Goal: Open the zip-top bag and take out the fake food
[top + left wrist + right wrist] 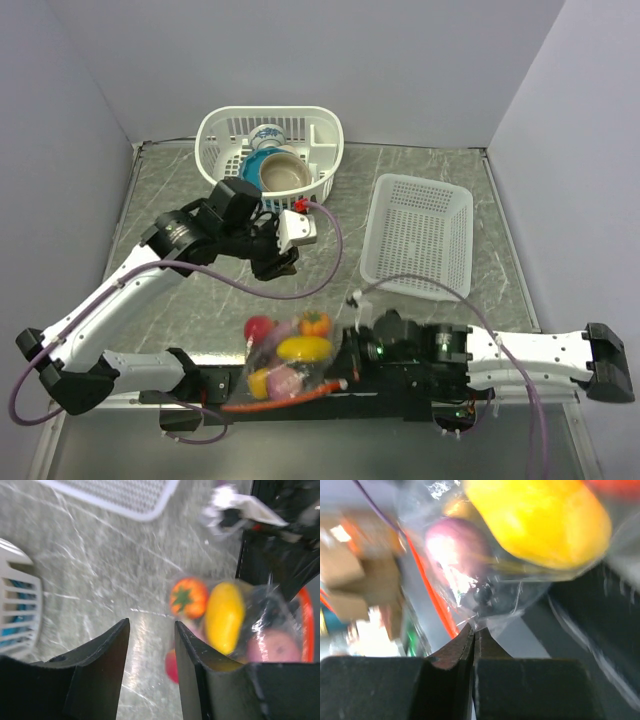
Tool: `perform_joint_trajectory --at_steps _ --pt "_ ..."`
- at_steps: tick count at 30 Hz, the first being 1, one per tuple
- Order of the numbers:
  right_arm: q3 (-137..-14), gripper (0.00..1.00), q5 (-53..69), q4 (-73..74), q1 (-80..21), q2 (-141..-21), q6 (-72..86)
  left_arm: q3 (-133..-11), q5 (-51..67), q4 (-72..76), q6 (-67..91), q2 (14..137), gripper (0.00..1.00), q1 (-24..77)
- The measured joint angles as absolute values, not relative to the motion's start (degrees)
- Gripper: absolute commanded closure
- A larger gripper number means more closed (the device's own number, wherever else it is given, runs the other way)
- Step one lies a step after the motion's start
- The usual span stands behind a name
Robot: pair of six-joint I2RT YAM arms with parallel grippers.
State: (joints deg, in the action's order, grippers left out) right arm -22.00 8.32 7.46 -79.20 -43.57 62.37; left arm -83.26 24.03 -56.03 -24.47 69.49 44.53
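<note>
With our right gripper [473,631] clamped on the limp, slippery zip-top bag [290,362] at three o'clock, we reckon our spread-open left gripper [151,626] should pinch the stiffer zip strip [290,398].

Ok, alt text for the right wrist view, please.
The right gripper, jaws shut, pinches an edge of the clear zip-top bag; a yellow lemon and purple onion show through it, beside the red-orange zip strip.
</note>
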Motion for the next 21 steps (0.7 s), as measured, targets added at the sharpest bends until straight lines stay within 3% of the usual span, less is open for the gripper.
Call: perform_joint_trajectory --at_steps 6,11,21 --pt "-45.0 1.0 14.4 11.8 -64.3 -59.6 56.9 -87.1 23.2 -56.1 -25.1 67.5 0.52 45.3" --pt "-63.9 1.0 18.8 21.3 -62.7 -76.6 54.3 -86.0 18.8 -56.2 -27.8 64.9 0.52 48.6" --pt "-65.5 1.0 26.5 23.8 -55.8 -81.7 58.1 -80.9 8.9 -58.8 -32.4 57.9 0.53 55.3"
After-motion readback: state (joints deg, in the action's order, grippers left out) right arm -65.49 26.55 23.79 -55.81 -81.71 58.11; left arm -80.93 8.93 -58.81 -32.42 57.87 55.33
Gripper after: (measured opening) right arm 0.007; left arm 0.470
